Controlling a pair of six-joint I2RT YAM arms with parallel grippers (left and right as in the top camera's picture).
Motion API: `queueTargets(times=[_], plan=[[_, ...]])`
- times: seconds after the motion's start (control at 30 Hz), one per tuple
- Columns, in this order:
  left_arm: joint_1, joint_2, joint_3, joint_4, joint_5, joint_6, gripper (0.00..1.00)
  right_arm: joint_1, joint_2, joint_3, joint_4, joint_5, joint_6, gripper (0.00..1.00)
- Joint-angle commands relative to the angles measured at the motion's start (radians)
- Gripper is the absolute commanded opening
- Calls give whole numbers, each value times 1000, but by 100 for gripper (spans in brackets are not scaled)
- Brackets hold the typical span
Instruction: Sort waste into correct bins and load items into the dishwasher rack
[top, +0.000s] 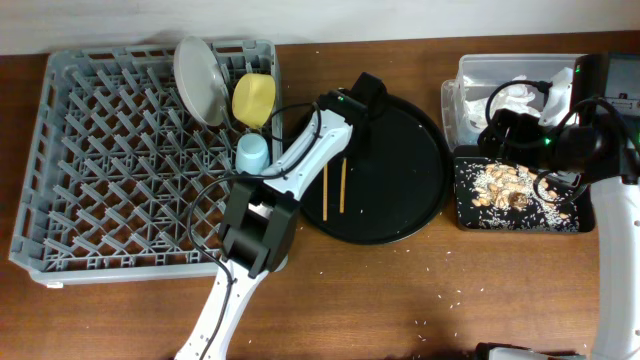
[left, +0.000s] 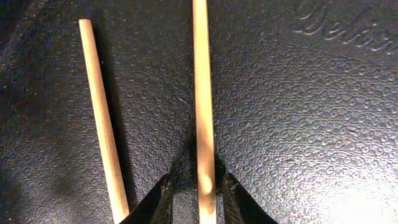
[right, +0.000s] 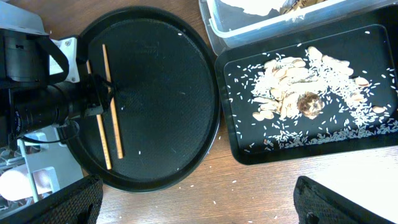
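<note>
Two wooden chopsticks lie side by side on the round black tray. My left gripper is low over the tray, its fingers straddling one chopstick with a thin gap on each side; the other chopstick lies to its left. The grey rack holds the plate, yellow bowl and blue cup. My right gripper is wide open and empty, high over the bins. The pink cup is in the rack too.
The clear tub at the back right holds the white napkin. In front of it the shallow black tray holds food scraps and rice. Loose grains dot the wooden table.
</note>
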Motion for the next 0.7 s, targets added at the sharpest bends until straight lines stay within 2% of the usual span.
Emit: queueTargets(times=[0.0,0.07,0.17,0.3,0.4,0.53,0.67], plan=[[-7,41,-5,-6,-4,-2,1,-4,3,12,-1,13,4,98],[-6,35,4,-9,-1,-2,1,-4,3,12,-1,13,4,99],[4,-11,90,-97,-2,27,1,-4,3,12,-1,13,4,98],[45,-127,264,-296,-3,115,1,-4,3,12,-1,13,4,98],[96,-214,364,-456,-14,138,1,-4,3,12,-1,13,4,98],[173,-353,375,-653,-99,143,1,-4,3,12,-1,13,4,99],[239,-539,269,-653,-90,194,1,-4,3,12,-1,13,4,98]])
